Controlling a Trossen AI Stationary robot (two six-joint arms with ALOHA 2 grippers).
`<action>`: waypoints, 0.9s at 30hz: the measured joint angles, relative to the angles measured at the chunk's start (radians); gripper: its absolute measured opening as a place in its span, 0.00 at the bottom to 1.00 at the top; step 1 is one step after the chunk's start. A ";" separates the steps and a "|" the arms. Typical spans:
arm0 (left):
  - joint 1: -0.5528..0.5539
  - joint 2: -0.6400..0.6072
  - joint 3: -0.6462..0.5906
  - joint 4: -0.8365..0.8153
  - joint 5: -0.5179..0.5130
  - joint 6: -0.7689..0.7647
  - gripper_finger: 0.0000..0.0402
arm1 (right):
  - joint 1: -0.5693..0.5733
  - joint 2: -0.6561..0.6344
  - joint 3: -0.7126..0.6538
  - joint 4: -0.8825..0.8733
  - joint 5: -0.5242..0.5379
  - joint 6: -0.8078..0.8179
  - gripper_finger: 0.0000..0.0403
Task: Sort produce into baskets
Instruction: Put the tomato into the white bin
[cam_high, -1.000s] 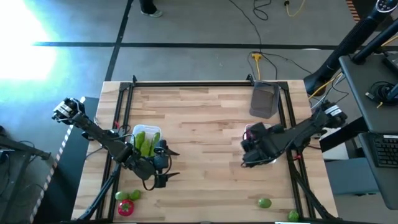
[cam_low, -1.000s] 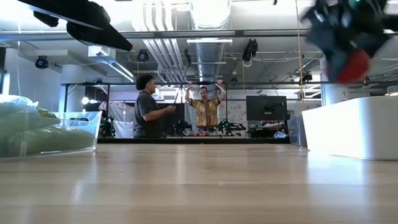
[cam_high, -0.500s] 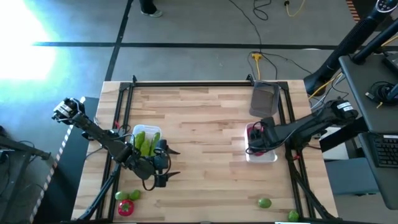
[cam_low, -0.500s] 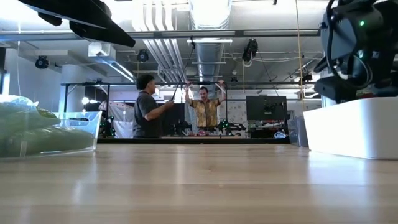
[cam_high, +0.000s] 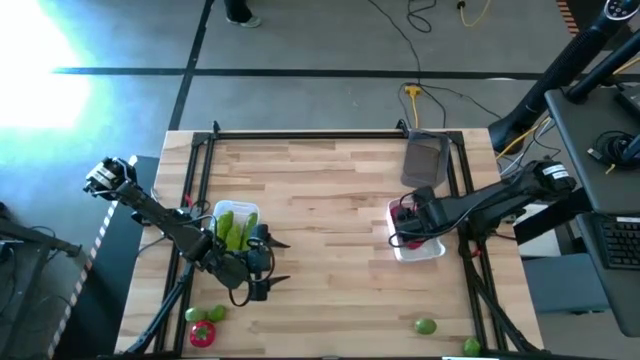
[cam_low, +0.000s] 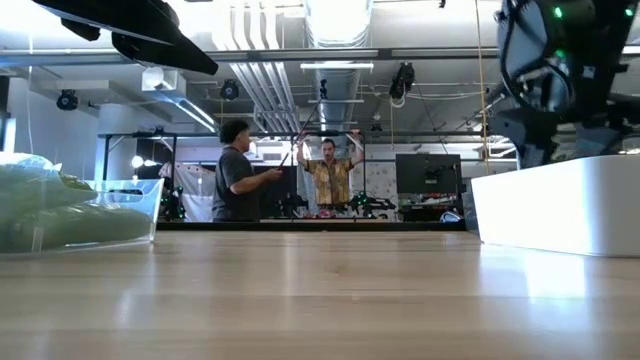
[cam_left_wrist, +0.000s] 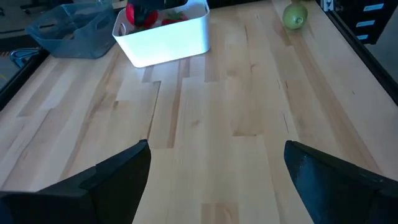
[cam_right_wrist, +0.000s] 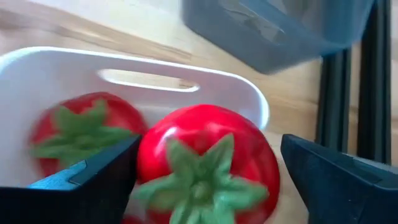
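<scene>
Table (cam_high: 330, 200) — bare centre. White basket (cam_high: 432, 250) at its right side, under my right end effector (cam_high: 408, 226): released, fingers spread around a tomato (cam_right_wrist: 208, 163) inside. Left end effector (cam_high: 272, 262) — released, beside the cucumber basket (cam_high: 236, 209).

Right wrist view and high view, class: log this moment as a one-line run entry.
right gripper: open over round red tomato in white rectangular basket | left gripper: open, beside clear basket of green cucumbers
</scene>
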 joint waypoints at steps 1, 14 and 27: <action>0.000 0.000 0.000 0.000 0.000 0.000 0.87 | 0.000 0.000 0.019 -0.003 0.000 -0.016 0.93; 0.000 0.000 0.000 0.000 0.001 -0.018 0.87 | 0.006 0.000 0.256 -0.137 -0.154 -0.068 0.92; 0.000 0.000 0.000 0.009 0.002 -0.042 0.87 | 0.070 0.002 0.138 -0.044 -0.371 -0.034 0.63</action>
